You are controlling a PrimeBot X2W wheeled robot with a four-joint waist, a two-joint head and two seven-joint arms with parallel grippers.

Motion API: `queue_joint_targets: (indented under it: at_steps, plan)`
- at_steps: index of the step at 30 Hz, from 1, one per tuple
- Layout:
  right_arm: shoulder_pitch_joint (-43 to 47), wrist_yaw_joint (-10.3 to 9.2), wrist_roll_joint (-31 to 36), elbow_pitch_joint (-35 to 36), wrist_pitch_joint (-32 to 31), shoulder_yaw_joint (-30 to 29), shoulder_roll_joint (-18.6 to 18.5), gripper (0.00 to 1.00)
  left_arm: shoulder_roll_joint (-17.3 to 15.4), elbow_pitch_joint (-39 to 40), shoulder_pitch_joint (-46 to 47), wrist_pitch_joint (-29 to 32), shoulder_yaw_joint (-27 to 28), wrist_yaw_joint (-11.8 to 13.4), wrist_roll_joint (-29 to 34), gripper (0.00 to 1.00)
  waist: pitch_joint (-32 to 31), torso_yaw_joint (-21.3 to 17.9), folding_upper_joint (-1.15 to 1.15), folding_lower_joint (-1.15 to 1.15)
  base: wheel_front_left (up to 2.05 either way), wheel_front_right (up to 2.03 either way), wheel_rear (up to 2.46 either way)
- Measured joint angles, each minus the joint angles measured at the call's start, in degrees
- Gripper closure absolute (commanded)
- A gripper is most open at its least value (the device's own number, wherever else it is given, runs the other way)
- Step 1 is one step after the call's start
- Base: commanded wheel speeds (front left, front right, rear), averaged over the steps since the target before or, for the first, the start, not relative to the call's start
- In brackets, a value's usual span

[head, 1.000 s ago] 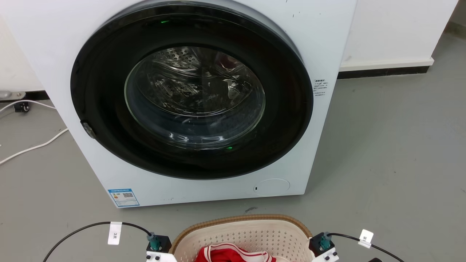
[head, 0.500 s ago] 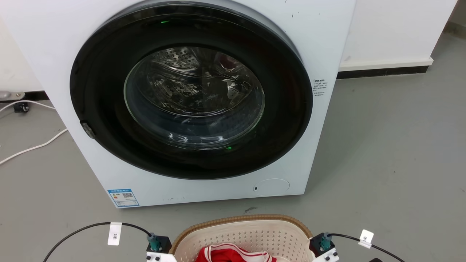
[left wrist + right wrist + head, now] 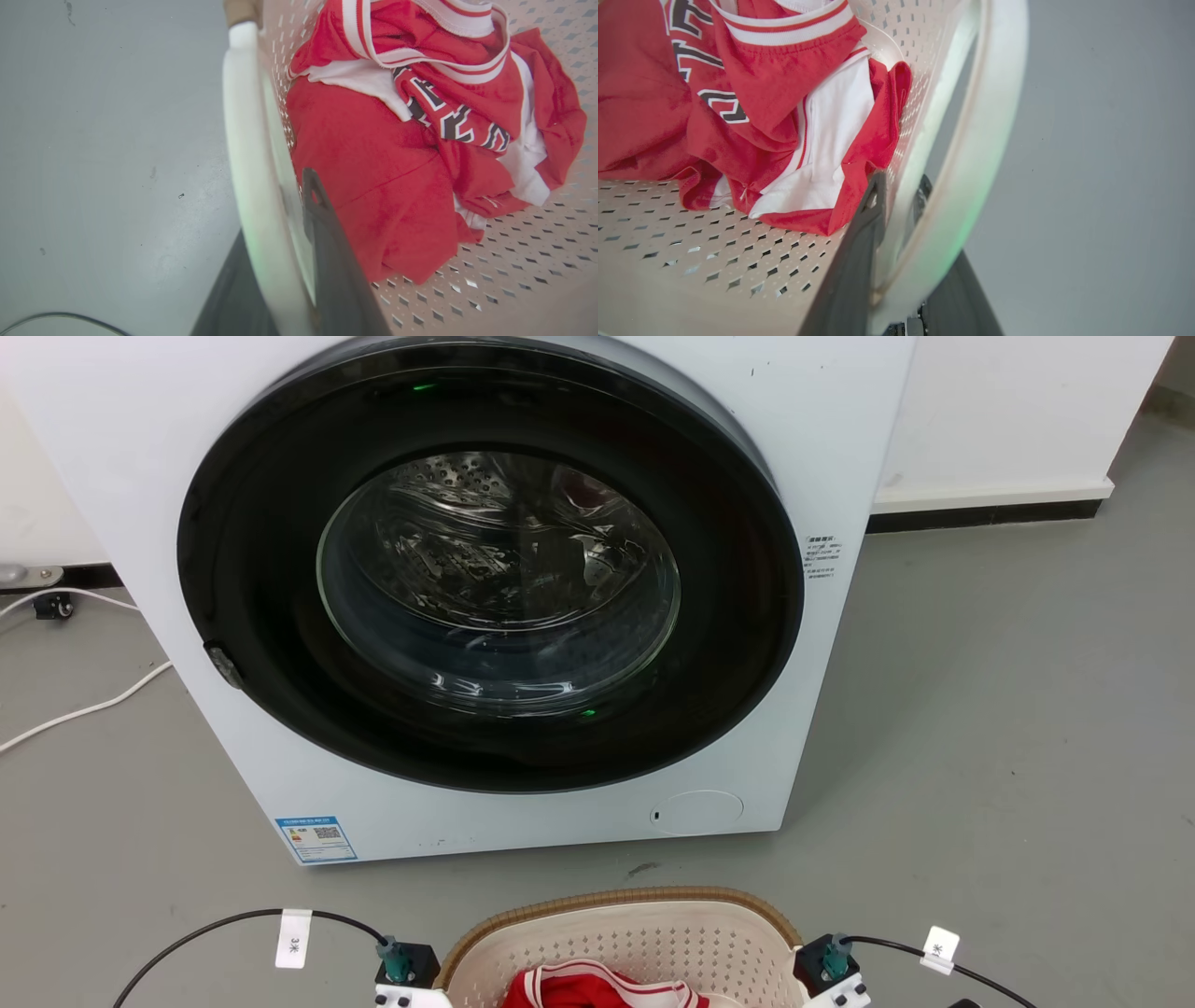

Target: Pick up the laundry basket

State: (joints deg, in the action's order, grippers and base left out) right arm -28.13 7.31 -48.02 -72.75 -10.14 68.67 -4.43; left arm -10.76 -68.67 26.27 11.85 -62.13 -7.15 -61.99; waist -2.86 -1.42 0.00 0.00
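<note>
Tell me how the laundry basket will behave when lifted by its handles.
Probably light: the laundry basket is thin-looking perforated plastic holding a red jersey. Its walls may flex a little. The smooth white handle could slip if gripped loosely.

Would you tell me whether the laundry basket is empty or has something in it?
Not empty: a crumpled red-and-white garment lies on the perforated floor of the laundry basket.
</note>
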Motion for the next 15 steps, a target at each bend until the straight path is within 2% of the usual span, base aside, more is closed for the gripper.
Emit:
queue_joint_targets:
  at_steps: [15]
  plan:
    - [-0.05, 0.00, -1.46, -0.32, 0.38, 1.47, -0.11, 1.00, 0.03, -0.21, 0.22, -0.53, -1.92, 0.00, -1.82, 1.00, 0.32, -0.12, 0.00, 0.00, 0.00, 0.00, 0.00]
